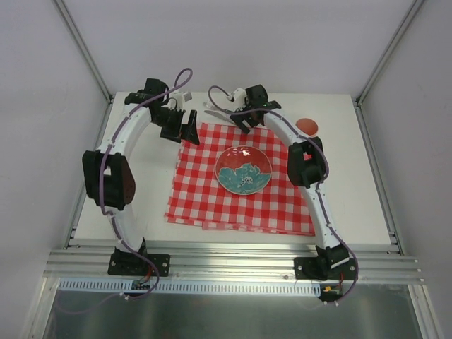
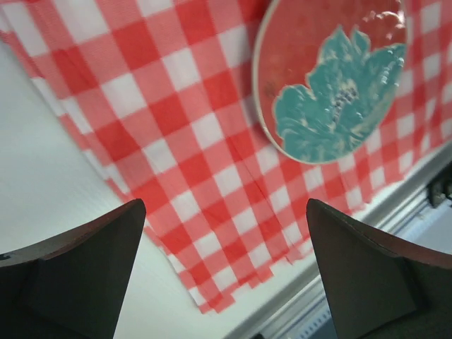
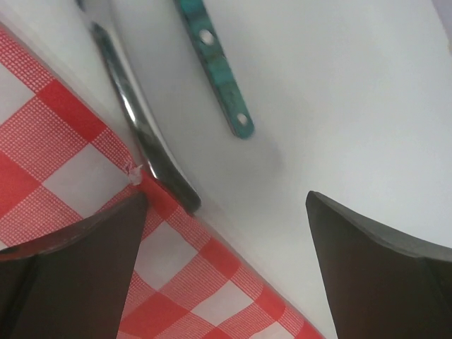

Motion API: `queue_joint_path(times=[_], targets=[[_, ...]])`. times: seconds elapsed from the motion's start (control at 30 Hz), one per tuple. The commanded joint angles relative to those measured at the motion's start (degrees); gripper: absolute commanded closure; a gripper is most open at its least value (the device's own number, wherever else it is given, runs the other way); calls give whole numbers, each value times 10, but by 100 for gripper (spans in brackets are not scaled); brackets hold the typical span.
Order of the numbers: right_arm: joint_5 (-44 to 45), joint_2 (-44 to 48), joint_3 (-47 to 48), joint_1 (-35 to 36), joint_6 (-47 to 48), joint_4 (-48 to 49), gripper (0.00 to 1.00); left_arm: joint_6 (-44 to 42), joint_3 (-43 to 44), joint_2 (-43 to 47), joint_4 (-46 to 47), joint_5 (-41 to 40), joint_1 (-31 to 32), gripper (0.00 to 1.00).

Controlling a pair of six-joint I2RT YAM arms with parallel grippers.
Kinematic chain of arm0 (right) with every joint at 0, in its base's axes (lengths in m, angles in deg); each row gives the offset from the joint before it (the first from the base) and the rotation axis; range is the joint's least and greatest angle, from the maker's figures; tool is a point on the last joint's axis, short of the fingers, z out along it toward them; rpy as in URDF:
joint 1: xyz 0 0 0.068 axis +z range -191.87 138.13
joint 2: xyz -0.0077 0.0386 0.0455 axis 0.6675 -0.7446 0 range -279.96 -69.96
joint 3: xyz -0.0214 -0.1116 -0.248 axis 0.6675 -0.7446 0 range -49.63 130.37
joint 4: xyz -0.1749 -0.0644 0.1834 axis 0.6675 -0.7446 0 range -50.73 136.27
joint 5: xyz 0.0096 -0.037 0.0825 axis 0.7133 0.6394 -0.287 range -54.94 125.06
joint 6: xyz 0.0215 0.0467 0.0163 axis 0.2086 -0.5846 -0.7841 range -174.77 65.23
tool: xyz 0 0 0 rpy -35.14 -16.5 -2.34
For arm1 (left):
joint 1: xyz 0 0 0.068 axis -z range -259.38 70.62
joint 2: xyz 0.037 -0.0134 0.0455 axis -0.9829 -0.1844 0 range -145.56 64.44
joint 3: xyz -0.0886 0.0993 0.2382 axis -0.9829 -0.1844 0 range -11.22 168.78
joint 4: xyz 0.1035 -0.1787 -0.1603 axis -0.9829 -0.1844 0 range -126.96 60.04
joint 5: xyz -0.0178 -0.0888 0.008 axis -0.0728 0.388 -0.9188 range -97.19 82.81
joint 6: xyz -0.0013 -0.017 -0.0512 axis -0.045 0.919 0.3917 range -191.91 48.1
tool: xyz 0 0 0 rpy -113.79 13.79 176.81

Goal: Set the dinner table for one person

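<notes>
Under both arms, table: the large flat off-white rectangular dinner table (image 1: 353, 183) fills the middle of the overhead view, with its aluminium rail (image 1: 233, 263) on the near edge.
Cloth: a red-and-white checked cloth (image 1: 212, 201) lies on the table's middle.
Plate: a round red plate with a teal flower (image 1: 243, 169) sits on the cloth, right of centre.
Cutlery: a shiny steel handle (image 3: 141, 127) and a flat teal handle with two holes (image 3: 215, 67) lie side by side on bare table just past the cloth's far edge. The steel end reaches the hem, and the working ends are out of view.
Right gripper (image 3: 226, 205): spread wide and empty, the nearer one. Both handles lie just ahead of it, their long axes running away from it, so closing would likely pinch a handle across its width.
Left gripper (image 2: 226, 205): also wide apart and empty, over the cloth's far left corner.
Disc: a small flat red disc (image 1: 306, 126) lies on bare table, far right.
Room: plain white walls with aluminium posts.
</notes>
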Motion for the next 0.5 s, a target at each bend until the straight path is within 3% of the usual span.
queue_joint_path(times=[0.0,0.2,0.33,0.37,0.47], targets=[[-40,84,-21,-47,-88,-15,0,-85,123,-92,-17,-82,-8,1],[-172,207,-120,-76,-151,-32,1,-187,402,-281,-30,-149,-6,1],[-231,239,-131,-57,-99,-59,0,-309,452,-344,-21,-202,29,1],[-232,237,-117,-47,-86,-98,0,-376,446,-357,-16,-236,37,1],[-245,227,-65,-42,-73,-177,1,-440,448,-372,31,-256,56,1]])
